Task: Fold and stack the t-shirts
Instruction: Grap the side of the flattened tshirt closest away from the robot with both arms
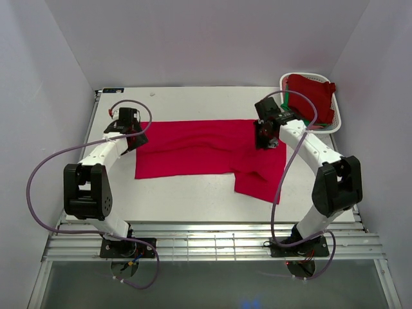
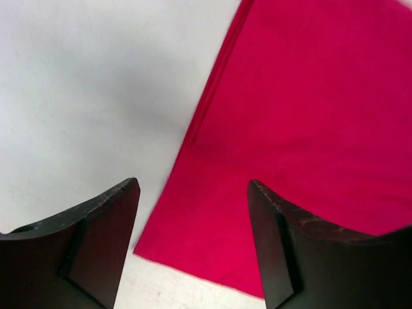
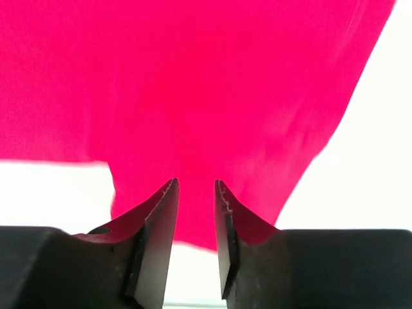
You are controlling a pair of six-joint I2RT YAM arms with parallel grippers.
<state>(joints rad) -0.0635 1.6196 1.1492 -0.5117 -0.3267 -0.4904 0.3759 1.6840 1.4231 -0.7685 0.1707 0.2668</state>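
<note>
White arms (image 1: 106, 151), black fingers (image 2: 96, 244), purple cables (image 1: 38, 174)

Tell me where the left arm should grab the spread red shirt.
The crimson t-shirt lies flat on the table, so only an edge offers a lip. Pinch its left-edge corner, probably from above and outside, with the open left end effector.

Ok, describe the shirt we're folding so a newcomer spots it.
Look at the middle of the white table. The crimson t-shirt lies spread flat there. The darker red shirt sits bunched in the white basket at the far right corner.
</note>
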